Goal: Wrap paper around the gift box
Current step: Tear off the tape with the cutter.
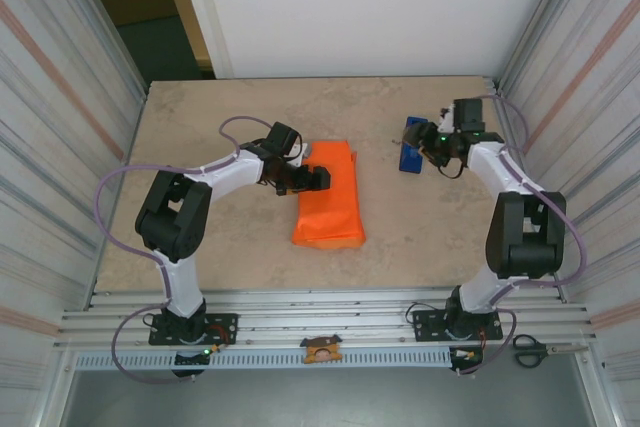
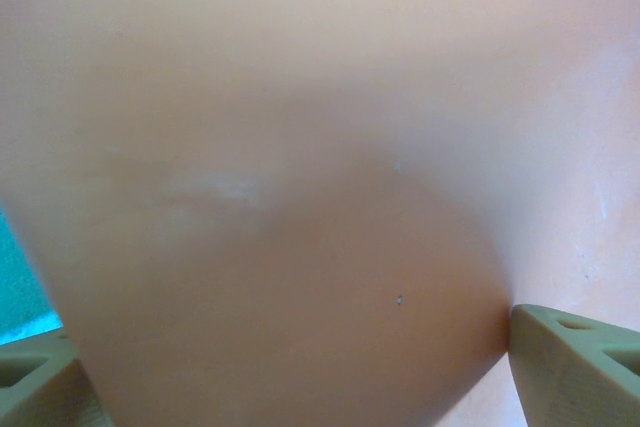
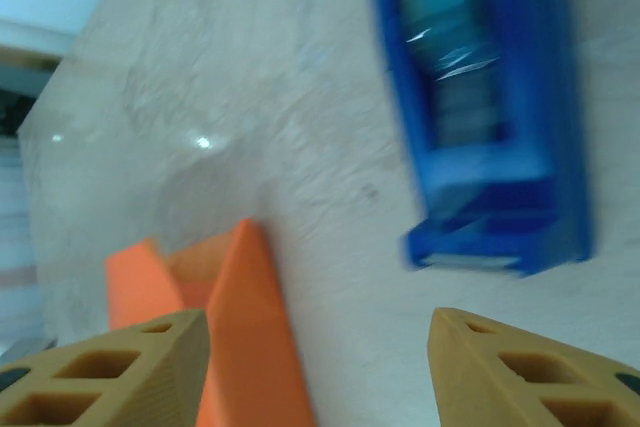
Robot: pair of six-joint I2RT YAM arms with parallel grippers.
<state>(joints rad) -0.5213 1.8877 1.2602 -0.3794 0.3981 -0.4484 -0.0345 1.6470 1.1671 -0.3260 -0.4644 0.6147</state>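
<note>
The orange paper (image 1: 328,209) lies folded into a long bundle in the middle of the table. The gift box is hidden. My left gripper (image 1: 312,179) hangs over the bundle's left upper part. In the left wrist view the paper (image 2: 300,147) is very close, and my left gripper (image 2: 300,372) stands open with its fingertips (image 2: 575,362) wide apart over the sheet. My right gripper (image 1: 425,139) is at the far right of the table. In the right wrist view it (image 3: 318,332) is open over bare table, with an end of the paper (image 3: 245,347) by its left finger.
A blue tape dispenser (image 1: 409,154) lies just left of my right gripper, seen blurred as the dispenser (image 3: 490,107) ahead of the fingers. Scissors (image 1: 535,350) rest on the front rail at the right. Corrugated metal walls (image 1: 60,117) close in both sides of the table.
</note>
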